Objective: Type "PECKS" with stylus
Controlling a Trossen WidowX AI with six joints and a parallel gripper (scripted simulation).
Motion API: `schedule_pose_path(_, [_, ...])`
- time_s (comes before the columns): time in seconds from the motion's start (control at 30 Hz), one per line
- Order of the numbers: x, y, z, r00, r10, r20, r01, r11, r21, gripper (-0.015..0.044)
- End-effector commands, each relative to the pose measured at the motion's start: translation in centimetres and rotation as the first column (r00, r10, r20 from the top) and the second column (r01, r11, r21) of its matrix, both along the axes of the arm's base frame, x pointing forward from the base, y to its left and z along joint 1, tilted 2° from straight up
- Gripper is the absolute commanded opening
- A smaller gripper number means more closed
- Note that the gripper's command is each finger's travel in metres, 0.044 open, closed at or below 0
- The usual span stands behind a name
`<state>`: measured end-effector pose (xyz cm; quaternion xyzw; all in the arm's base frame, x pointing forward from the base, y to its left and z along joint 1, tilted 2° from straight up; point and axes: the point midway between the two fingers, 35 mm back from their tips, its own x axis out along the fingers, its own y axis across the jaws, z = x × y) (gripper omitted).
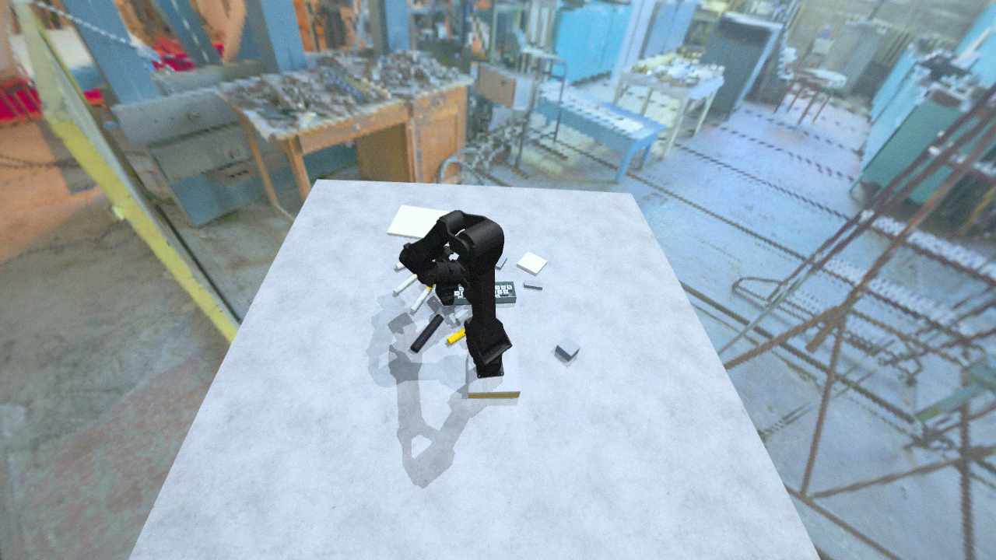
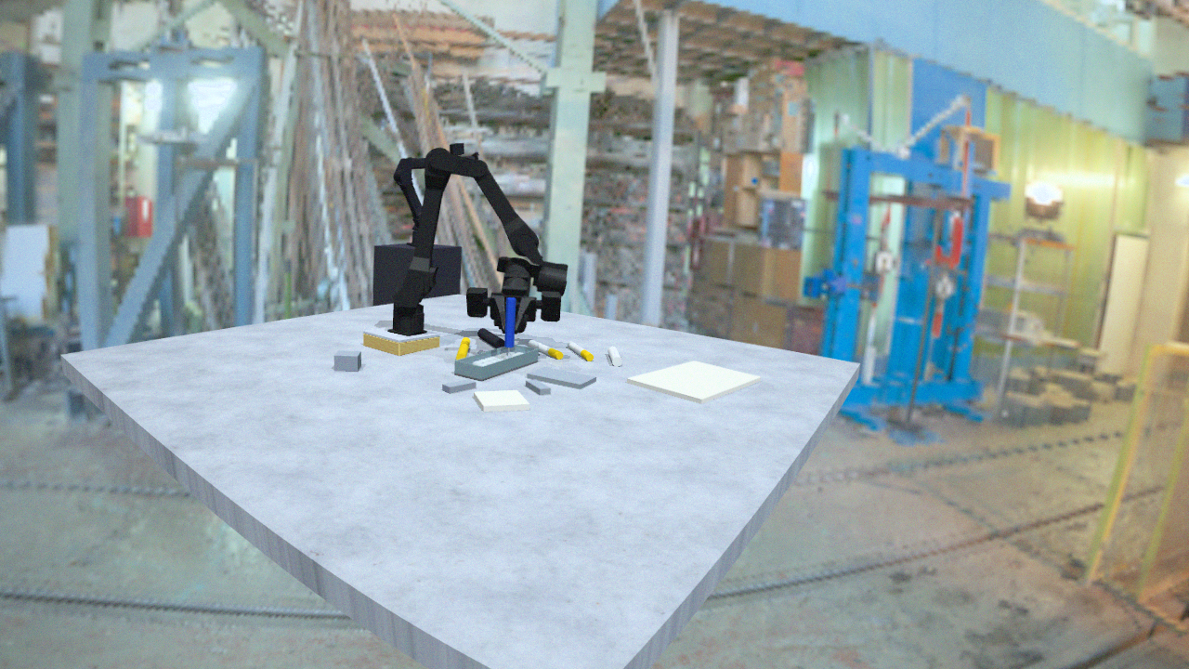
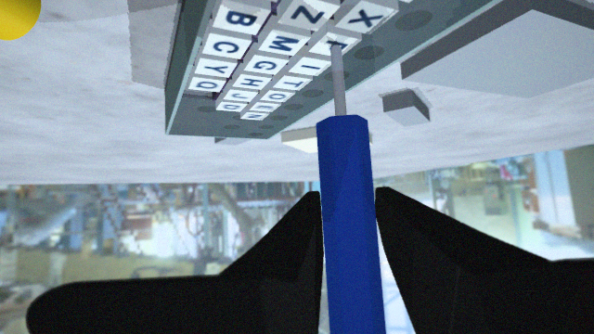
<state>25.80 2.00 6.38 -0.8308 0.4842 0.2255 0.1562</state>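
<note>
My gripper is shut on the blue stylus and holds it upright, tip down. The stylus's thin grey tip rests on a white key of the small grey-green keyboard. That key lies beside the M key and next to the X key. The tip covers its letter, so I cannot read it. In the top view the arm hides the gripper and most of the keyboard.
Around the keyboard lie yellow-and-white markers, a black cylinder, a grey cube, a small white tile, a grey slab and a large white board.
</note>
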Motion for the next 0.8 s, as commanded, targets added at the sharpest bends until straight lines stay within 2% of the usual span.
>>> schedule_pose_path(0.0, [0.0, 0.0, -0.2, 1.000, 0.002, 0.001, -0.002, 1.000, -0.006, 0.0081])
schedule_pose_path(0.5, [0.0, 0.0, -0.2, 1.000, 0.002, 0.001, -0.002, 1.000, -0.006, 0.0081])
schedule_pose_path(0.77, [0.0, -0.2, 3.0, 1.000, 0.002, 0.002, -0.002, 1.000, -0.006, 0.0081])
